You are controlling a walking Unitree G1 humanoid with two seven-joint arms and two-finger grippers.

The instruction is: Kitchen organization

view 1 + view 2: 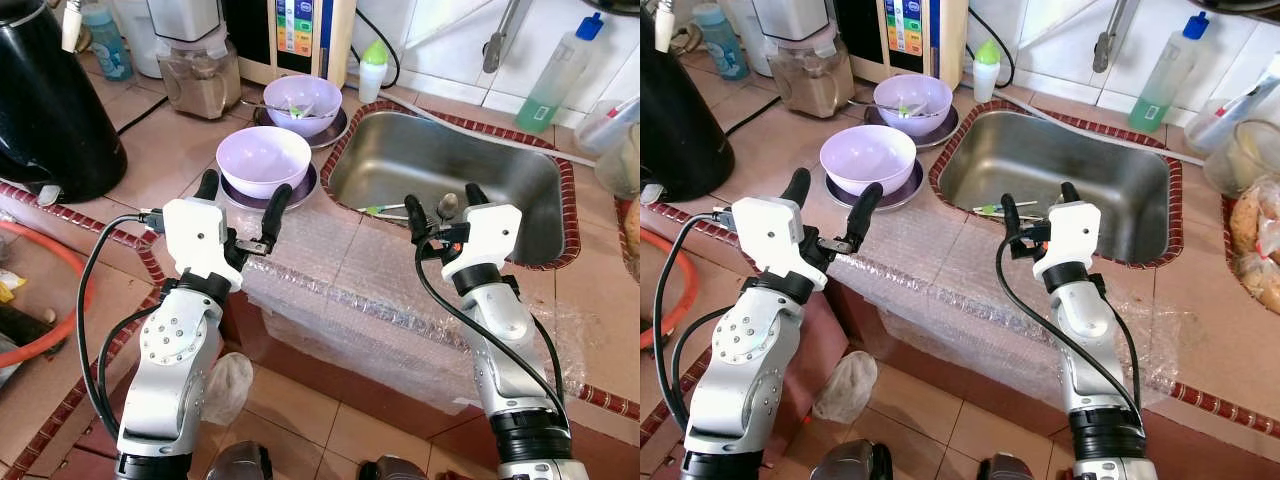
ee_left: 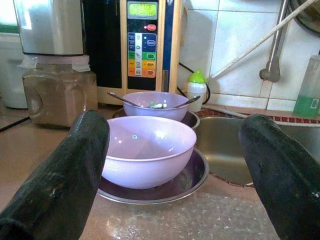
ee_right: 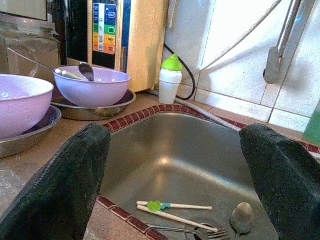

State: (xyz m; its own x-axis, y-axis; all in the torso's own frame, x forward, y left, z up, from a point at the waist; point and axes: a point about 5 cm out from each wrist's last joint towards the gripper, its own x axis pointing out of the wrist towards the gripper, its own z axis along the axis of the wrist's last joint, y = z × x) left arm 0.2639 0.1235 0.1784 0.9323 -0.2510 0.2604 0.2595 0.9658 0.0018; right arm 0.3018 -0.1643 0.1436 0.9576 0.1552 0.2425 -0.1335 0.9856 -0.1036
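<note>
Lilac near bowl (image 1: pixel 263 160) sits on its steel plate (image 1: pixel 300 192) on the tiled tabletop (image 1: pixel 165 150), and the left gripper (image 1: pixel 241 199) hovers just short of it, fingers (image 2: pixel 65 170) spread wide. Behind, a second lilac bowl (image 1: pixel 302 104) holds a spoon on another plate. Across to the steel sink (image 1: pixel 520 180): training chopsticks (image 3: pixel 172 206), a fork (image 3: pixel 200 231) and a spoon (image 3: pixel 242 218) lie inside. The right gripper (image 1: pixel 440 208) hangs at its near rim, fingers parted, holding nothing

Head eyes look down; wrist views share the sink (image 3: pixel 175 155).
</note>
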